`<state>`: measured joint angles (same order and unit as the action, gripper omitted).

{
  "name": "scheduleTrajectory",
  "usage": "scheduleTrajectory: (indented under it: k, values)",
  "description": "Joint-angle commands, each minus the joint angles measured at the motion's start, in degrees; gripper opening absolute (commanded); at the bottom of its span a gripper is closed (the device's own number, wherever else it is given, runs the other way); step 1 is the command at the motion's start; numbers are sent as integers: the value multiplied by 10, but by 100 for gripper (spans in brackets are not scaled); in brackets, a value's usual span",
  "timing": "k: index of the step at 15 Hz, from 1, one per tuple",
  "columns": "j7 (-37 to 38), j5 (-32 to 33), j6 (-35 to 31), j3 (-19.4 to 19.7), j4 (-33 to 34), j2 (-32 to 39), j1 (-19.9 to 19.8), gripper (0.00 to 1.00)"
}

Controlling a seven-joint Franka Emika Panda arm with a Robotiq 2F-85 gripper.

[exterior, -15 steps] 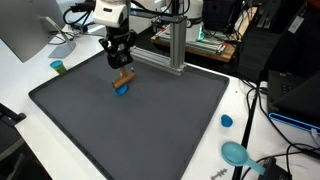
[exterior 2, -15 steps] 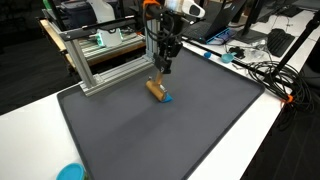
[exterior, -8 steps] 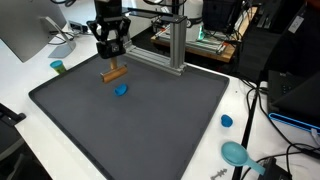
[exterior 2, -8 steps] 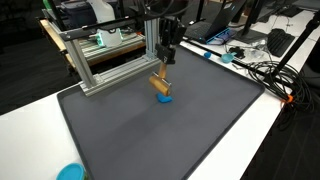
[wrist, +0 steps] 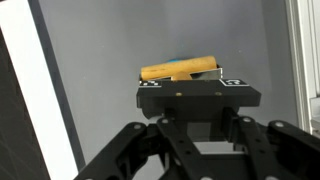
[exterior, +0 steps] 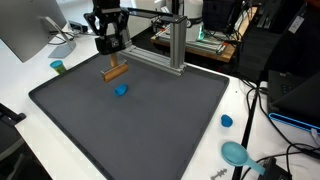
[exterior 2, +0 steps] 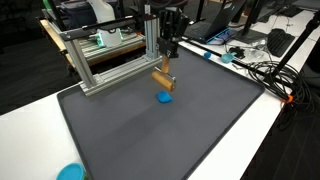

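My gripper (exterior: pixel 112 60) hangs above the dark grey mat (exterior: pixel 160 130), shut on the handle of a small wooden roller (exterior: pixel 115 72) that lies crosswise below the fingers, clear of the mat. Both exterior views show the roller (exterior 2: pixel 163 79) in the air under the gripper (exterior 2: pixel 168 62). A small blue piece (exterior: pixel 121 89) lies on the mat just below it, apart from the roller, and shows as the blue piece (exterior 2: pixel 165 97) from the other side too. In the wrist view the roller (wrist: pixel 180 69) juts out past the gripper's (wrist: pixel 190 80) black body, which hides the fingertips.
An aluminium frame (exterior: pixel 175 45) stands at the mat's far edge, close behind the gripper. On the white table lie a blue cap (exterior: pixel 226 121), a teal scoop (exterior: pixel 236 153) and a small teal cup (exterior: pixel 58 67). Cables and electronics crowd the far side (exterior 2: pixel 250 60).
The gripper has risen from the mat with the wooden roller in it and shifted slightly. The blue piece has stayed on the mat.
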<state>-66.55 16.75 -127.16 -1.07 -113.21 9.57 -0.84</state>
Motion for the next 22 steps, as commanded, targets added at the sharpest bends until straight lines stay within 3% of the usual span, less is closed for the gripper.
scheduleTrajectory:
  k: [1, 5, 6, 8, 9, 14, 22]
  values:
    - [-60, -40, 26, -2, 60, 55, -15, 21]
    - [-142, -134, 89, -13, 119, 89, -47, 21]
    - [-96, -90, 40, -3, 71, 75, -29, 46]
    - [-121, -114, 66, -3, 94, 85, -38, 46]
    - [-125, -118, 70, -4, 100, 86, -40, 21]
    - [-101, -119, 15, 1, 75, 80, -44, 21]
    - [-88, -119, -13, 7, 51, 91, -47, 21]
